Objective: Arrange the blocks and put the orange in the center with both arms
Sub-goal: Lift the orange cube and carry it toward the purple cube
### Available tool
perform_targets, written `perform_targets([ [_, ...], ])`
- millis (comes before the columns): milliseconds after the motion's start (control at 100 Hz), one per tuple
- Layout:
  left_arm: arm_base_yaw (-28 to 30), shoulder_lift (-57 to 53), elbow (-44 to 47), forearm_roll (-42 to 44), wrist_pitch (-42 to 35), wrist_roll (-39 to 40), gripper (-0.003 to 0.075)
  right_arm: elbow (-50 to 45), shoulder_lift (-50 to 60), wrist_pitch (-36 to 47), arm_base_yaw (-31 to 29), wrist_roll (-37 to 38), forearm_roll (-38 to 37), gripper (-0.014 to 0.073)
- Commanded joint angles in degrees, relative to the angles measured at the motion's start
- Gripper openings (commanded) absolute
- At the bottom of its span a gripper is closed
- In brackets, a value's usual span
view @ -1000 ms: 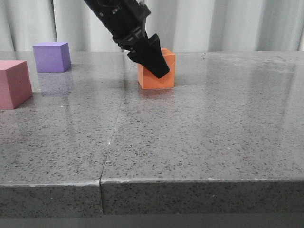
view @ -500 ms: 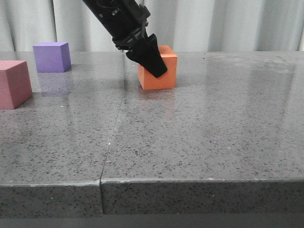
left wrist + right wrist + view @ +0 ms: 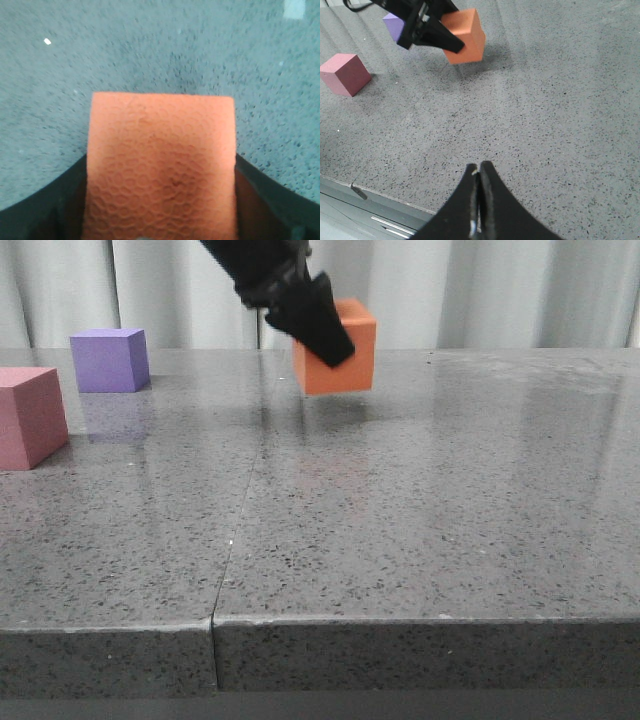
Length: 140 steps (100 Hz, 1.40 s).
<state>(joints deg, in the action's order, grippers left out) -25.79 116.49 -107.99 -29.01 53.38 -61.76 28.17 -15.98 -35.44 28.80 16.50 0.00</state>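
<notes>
- The table (image 3: 420, 530) is a big speckled grey slab, and everything sits toward its far left side.
- The left gripper (image 3: 312, 318) is clamped on the orange cube (image 3: 345, 355) and has it up in the air. There's a clear gap and a shadow under it in the front view, and it's tilted a bit. In the left wrist view the cube fills the space between the dark fingers (image 3: 262, 192).
- The pink-red cube (image 3: 30, 415) sits at the left edge of the table, and the purple cube (image 3: 110, 360) is further back just beyond it. Both are well apart from the orange one.
- The right gripper (image 3: 479, 200) is empty, fingers pinched together, hovering over bare table on its own side.
- Progress-wise I'd call it early: orange is picked up but not set down between the other two, and neither of those looks lined up yet. Most of the arranging is left.
</notes>
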Motion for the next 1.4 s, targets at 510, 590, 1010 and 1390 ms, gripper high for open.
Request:
perform_targets([
  [510,8.39,-16.12,-2.15,20.33,0.82,40.33,0.0270,1.53,-0.44,4.49,-0.30,-0.44,-0.84,-0.0068],
  [590,10.52,-17.13,-2.15,23.20,2.91,47.29,0.0270,1.53,-0.44,4.49,-0.30,-0.44,-0.84,-0.0068],
  [1010,15.14,-17.98,2.05,36.77,8.13,69.77,0.0270,1.53,-0.44,4.49,-0.30,-0.44,-0.84,-0.0068],
  [1390,15.14,-17.98,15.88,36.85,-5.02,76.71,0.0270,1.53,-0.44,4.49,-0.30,-0.44,-0.84,-0.0068],
])
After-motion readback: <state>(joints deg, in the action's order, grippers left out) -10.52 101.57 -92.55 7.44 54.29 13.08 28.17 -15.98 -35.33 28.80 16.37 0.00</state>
